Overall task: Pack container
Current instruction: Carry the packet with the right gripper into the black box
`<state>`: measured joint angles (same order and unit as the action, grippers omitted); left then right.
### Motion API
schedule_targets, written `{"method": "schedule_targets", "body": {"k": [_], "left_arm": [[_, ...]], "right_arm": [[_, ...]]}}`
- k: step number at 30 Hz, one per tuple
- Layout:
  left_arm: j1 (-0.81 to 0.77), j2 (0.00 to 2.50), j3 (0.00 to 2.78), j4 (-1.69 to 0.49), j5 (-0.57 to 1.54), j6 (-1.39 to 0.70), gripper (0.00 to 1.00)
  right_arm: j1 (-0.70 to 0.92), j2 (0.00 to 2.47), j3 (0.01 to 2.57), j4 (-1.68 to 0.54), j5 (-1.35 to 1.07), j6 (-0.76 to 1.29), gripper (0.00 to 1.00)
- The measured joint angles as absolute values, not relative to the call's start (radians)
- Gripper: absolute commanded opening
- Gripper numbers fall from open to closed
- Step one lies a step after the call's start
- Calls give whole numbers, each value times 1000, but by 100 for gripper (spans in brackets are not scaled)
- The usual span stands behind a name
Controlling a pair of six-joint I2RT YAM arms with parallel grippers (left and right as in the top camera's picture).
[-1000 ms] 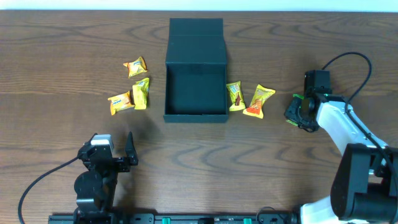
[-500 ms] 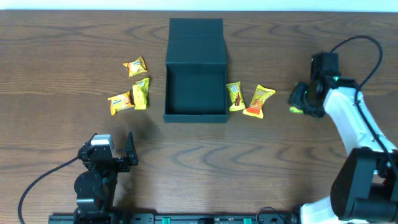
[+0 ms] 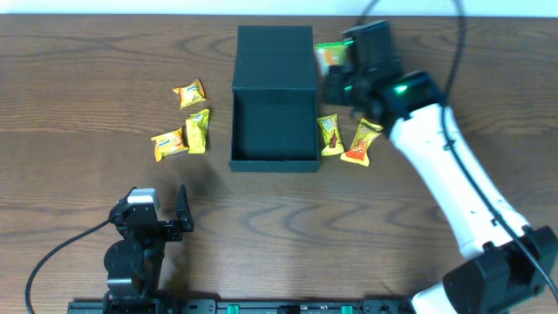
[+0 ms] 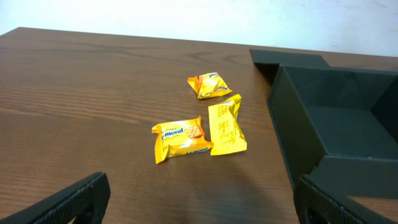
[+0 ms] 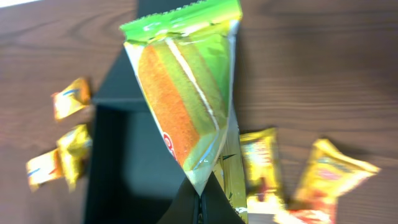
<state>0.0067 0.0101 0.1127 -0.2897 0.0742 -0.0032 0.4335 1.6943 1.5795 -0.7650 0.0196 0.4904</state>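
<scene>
- Container [image 3: 275, 131] sits mid-bench, open, with its flap lid lying flat on the far side.
- Right end effector [image 5: 200, 198] is pinched tight on a green cake packet [image 5: 186, 93], up over the container's far right corner.
- Left end effector [image 3: 161, 209] is spread wide and holds nothing, at the near left of the bench [image 3: 87, 70].
- Three yellow packets [image 3: 197, 131] lie left of the container.
- Two yellow packets [image 3: 330, 134] lie just beside its right wall.

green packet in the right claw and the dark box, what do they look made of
The green packet, pinched in the right claw: thin glossy plastic film, likely; it shines, creases, and has a serrated sealed edge. The container: looks like rigid matte cardboard; flat stiff walls, no glare, a folded hinge line at the flap.
</scene>
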Motion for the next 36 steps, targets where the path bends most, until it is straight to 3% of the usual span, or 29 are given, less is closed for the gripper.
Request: {"method": "schedule_targets", "body": {"k": [12,36], "left_arm": [[7,10,113,-290,74,-3,96],[7,10,113,-290,74,-3,95]], "right_arm": [[527,2020,1673,-842,8,580,1],[529,2045,1694,-904,59,693,1]]}}
